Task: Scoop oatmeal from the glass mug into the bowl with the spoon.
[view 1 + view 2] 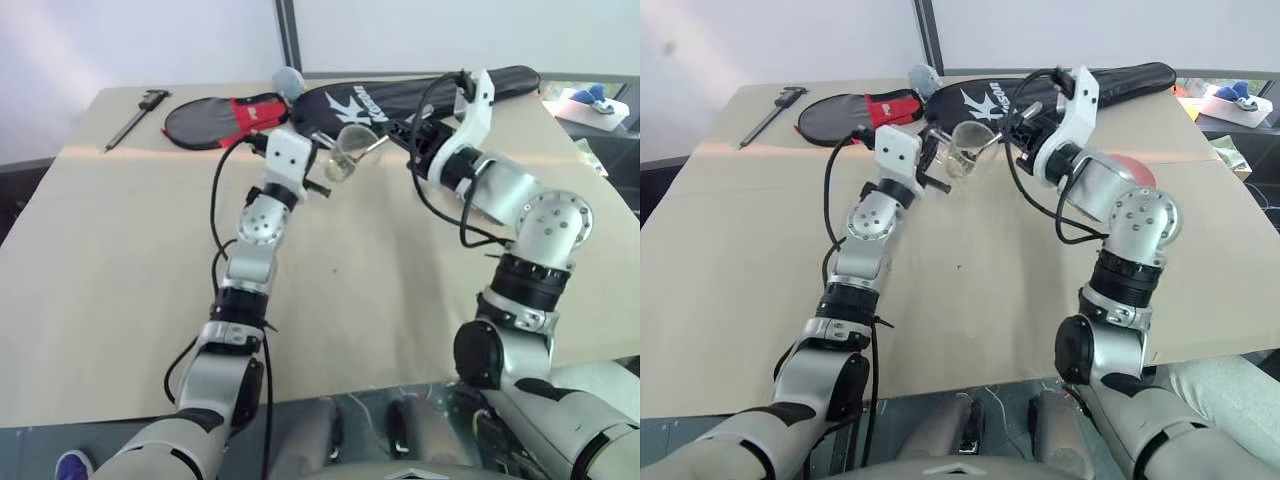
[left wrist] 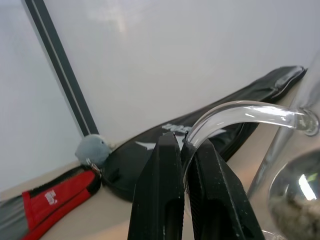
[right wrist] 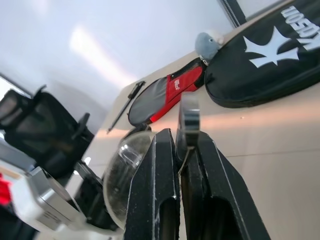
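I hold the glass mug (image 1: 968,148) up off the table by its handle, left gripper (image 2: 186,150) clamped on it, tilted toward the spoon (image 3: 188,125) pinched in my right gripper (image 3: 179,145) so it can reach the oatmeal (image 2: 295,212); bowl (image 1: 1135,168) behind my right arm.

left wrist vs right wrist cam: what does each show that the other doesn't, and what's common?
Left wrist: left gripper, jaws shut on the glass mug's curved handle; oatmeal inside. Right wrist: right gripper, jaws shut on the spoon; caliper on the table. Both: the mug, black racket bag, red-and-black cover, grey fuzzy ball.
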`<act>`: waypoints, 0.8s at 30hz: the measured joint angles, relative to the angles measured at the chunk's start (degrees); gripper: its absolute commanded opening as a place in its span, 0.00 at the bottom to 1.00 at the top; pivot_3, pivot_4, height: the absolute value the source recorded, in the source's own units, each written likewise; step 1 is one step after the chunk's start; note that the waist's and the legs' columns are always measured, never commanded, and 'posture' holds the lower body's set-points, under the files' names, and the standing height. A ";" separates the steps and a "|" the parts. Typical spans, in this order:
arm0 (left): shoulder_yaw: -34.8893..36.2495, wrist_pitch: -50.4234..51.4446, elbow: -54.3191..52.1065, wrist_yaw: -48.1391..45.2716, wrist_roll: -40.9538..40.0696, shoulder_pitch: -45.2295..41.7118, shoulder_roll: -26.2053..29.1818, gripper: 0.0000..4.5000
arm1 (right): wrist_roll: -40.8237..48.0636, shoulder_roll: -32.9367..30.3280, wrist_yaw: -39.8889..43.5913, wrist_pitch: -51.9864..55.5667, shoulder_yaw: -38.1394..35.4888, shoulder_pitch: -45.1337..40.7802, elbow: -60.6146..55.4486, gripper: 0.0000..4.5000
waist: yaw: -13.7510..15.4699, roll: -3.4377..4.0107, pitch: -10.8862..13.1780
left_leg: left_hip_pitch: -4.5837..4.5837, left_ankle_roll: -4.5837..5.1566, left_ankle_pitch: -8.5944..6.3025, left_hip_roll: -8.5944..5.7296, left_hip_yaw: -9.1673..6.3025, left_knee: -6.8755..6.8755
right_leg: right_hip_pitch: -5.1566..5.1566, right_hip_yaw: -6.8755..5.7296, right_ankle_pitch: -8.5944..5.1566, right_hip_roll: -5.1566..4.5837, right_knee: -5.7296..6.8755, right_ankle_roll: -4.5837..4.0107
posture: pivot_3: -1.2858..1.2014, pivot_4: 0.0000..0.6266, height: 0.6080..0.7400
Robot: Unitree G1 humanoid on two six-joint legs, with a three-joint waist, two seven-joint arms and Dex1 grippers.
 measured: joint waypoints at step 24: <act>-6.39 -5.23 32.76 4.22 7.29 -20.74 -5.49 0.01 | 17.35 -14.58 -15.94 -4.10 -12.08 -2.76 15.60 0.00 | -0.02 0.00 0.00 | -0.56 0.04 0.01 0.01 0.21 0.10 | -0.60 0.18 0.00 -0.02 0.29 0.01 | 0.52 0.24 1.00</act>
